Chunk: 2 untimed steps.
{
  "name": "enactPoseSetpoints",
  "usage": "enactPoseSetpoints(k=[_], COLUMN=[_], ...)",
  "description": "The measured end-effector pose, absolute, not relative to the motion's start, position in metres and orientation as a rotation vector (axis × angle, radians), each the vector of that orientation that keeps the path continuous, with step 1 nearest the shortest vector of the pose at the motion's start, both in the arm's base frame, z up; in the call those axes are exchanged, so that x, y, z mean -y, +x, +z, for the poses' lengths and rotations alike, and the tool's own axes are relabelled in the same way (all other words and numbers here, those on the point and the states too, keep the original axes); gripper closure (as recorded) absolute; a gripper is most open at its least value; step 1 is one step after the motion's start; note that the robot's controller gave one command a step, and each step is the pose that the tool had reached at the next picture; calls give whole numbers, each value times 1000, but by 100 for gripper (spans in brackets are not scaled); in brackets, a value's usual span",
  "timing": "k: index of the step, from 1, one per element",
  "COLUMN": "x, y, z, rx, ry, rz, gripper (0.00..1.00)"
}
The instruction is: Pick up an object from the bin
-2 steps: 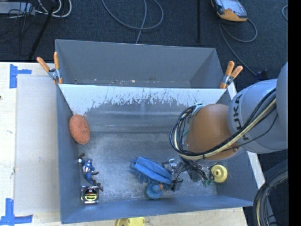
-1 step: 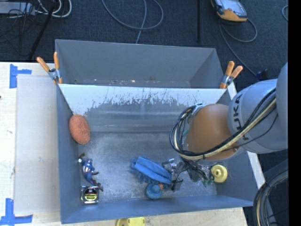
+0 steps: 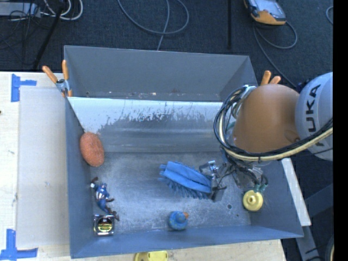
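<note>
Grey metal bin [image 3: 141, 124], sloped walls, scuffed floor, with a few scattered things in it.

1. Blue brush [image 3: 185, 179]: flat, bristled along one edge, lying slantwise on the floor. Its end meets the gripper [image 3: 216, 182], which sits low at the floor beneath the arm's orange wrist cover [image 3: 263, 118]. Whether the gripper is released or clenched cannot be told, as cover and cables hide it. The brush is the likeliest pick, but no grasp is confirmed.
2. Yellow round piece [image 3: 253, 200]: just beside the gripper, on the side away from the brush.
3. Small blue ball-like thing [image 3: 178, 220]: near the gripper, toward the front wall.
4. Tape measure [image 3: 103, 225], blue figure [image 3: 100, 192] and orange-brown oval lump [image 3: 92, 149]: all well apart from the gripper, across the bin.

Hazards, as judged:
- The hold would fall at the brush's very end, so the long body may swing down and slip out on lifting.
- Closing on bristles rather than the stiff back would give a soft, poor grip.
- A flat thing on a flat floor may simply be pushed along rather than caught.
- The yellow round piece is close enough to be knocked and rolled.
</note>
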<state>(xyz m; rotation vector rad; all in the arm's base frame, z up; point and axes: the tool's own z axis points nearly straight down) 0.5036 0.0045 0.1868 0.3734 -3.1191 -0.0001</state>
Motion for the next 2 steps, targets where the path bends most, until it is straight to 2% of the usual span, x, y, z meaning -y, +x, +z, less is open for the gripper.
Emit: enactPoseSetpoints(k=[1, 2], x=[-5, -9], y=[504, 488], z=[187, 233], rx=[3119, 3108], ry=[375, 390], rz=[0, -2], gripper=[100, 100])
